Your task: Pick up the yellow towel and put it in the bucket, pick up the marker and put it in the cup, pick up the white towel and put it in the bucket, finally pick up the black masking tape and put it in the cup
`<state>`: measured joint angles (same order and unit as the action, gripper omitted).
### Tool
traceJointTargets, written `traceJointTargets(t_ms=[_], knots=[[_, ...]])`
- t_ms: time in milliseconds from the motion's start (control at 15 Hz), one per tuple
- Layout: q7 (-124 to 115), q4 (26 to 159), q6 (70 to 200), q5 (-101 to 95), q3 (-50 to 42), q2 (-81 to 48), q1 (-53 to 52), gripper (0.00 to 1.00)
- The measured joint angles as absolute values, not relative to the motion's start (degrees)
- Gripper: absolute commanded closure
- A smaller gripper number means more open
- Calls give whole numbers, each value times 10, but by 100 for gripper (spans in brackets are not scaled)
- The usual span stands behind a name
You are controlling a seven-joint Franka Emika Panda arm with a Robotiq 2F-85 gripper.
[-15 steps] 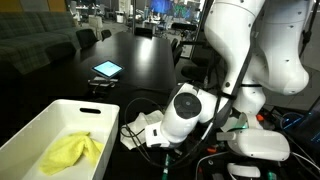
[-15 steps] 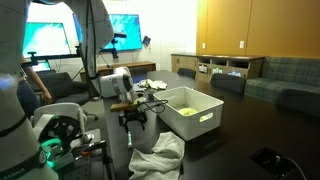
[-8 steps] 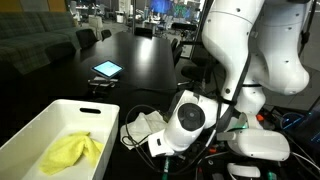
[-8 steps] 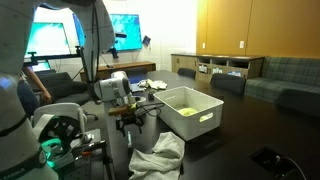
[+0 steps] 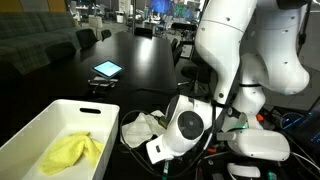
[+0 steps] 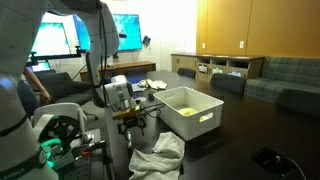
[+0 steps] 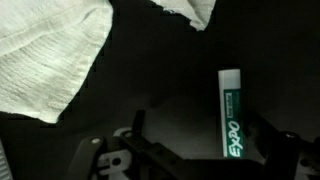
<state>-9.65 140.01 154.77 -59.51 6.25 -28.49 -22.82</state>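
Wrist view: gripper spread as wide as it goes, one finger on each side of the frame, gripping nothing. No contact with anything visible. Between those fingers, nearer the right-hand one, lies the marker flat on the dark table.

Marker: white barrel with white Expo lettering on a green label along its length. Long axis up-and-down in the wrist view, crosswise to the line from finger to finger, tilted very slightly. Pale green end toward the top of the frame, away from the gripper body; other end hidden behind the black gripper housing at the bottom edge. Well clear of the white towel, to the right of its main spread and below a folded corner of it that pokes in at the top edge.

In an exterior view, gripper hanging fingers-down, low over the table, just above and beyond the white towel, jaws apart. Marker small but visible there.

Just beside the white towel stands the bucket, white and rectangular, with the yellow towel crumpled on its floor. Same bucket shows its slot handle in a short end, long side facing the white towel. Farther along the table from the white towel, a lit tablet lying flat.
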Motion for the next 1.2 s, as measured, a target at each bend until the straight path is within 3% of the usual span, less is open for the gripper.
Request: traceJointTargets(t_ms=[1200], knots=[[-98,1383,1545,-627,69,-317,-223,0]])
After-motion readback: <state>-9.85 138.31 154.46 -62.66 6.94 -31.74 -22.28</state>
